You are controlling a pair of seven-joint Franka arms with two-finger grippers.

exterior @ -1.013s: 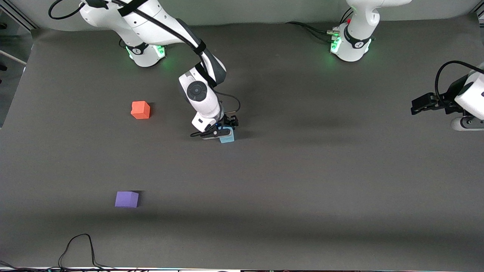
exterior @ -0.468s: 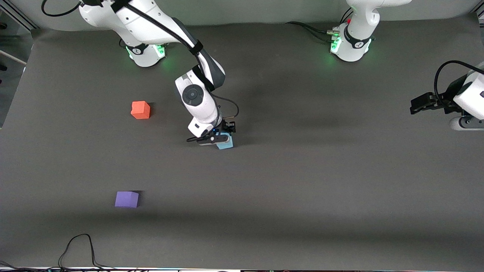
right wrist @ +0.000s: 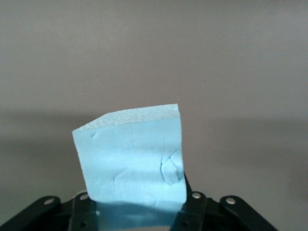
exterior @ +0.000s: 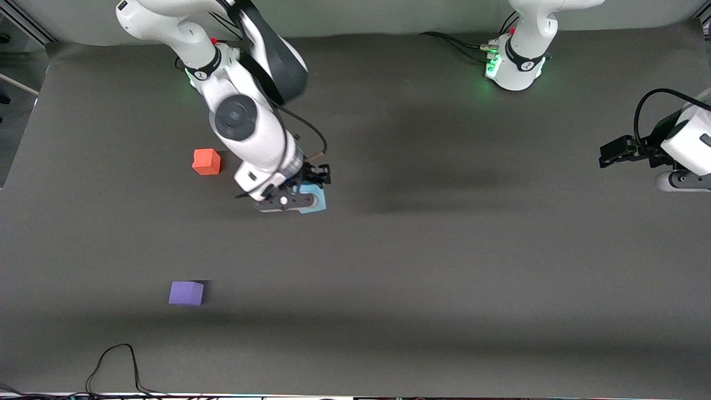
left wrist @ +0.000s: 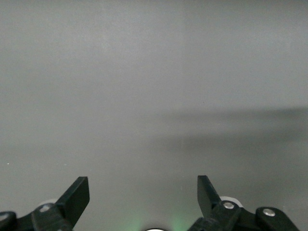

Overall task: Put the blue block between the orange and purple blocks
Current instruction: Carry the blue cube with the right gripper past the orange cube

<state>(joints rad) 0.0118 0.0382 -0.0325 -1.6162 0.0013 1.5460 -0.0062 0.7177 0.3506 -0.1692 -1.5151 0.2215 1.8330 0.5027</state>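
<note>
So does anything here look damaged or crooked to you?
Slightly. The blue block sits tilted in the right pincer, and its face shows a small dent and creases. The orange block and purple block look intact. The left pincer waits open, holding nothing.

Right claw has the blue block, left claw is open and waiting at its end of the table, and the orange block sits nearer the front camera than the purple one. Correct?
Not quite: the front view shows the purple block nearer the camera than the orange block. The rest holds: the right claw grips the blue block, and the left claw waits open.
</note>
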